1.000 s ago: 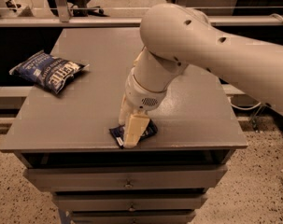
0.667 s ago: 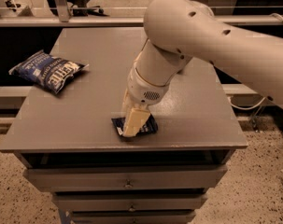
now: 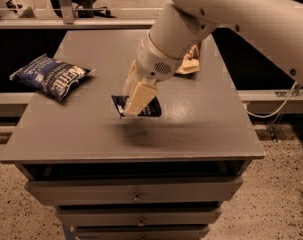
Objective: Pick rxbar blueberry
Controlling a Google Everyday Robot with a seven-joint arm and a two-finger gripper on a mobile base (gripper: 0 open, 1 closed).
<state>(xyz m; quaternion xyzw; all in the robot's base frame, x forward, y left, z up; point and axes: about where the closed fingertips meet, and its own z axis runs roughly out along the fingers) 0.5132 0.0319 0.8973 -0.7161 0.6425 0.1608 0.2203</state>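
counts: 1 rxbar blueberry [image 3: 152, 109], 1 blue chip bag [image 3: 51, 76], 1 tan crinkly pkt [image 3: 190, 65], 1 gripper [image 3: 132, 106] on 1 big cream arm [image 3: 231, 9], 1 grey cabinet top [image 3: 206, 119].

containers: cabinet has stacked drawers [image 3: 136, 190] below the top. 2 show small knobs and a 3rd front sits at the bottom edge. all are shut, so contents can't be seen. a dark slot runs just under the top, and nothing can be made out in it.

task thing: the bar is small, flat, rectangular, dark navy w/ faint pale print, and much smaller than the chip bag. only its left corner and right part show, bc the gripper covers the middle. it's near the centre of the top, toward the front, right of the chip bag and well apart from it. a soft shadow lies on the top just in front of it, separate from the bar, so the bar looks raised off the surface.

gripper: comes down from upper right, tilted, tips at the bar. it's narrow and clamped onto the bar.

chip bag lies flat at the left edge of the top, w/ white lettering. tan pkt is at the back, partly hidden behind the arm.
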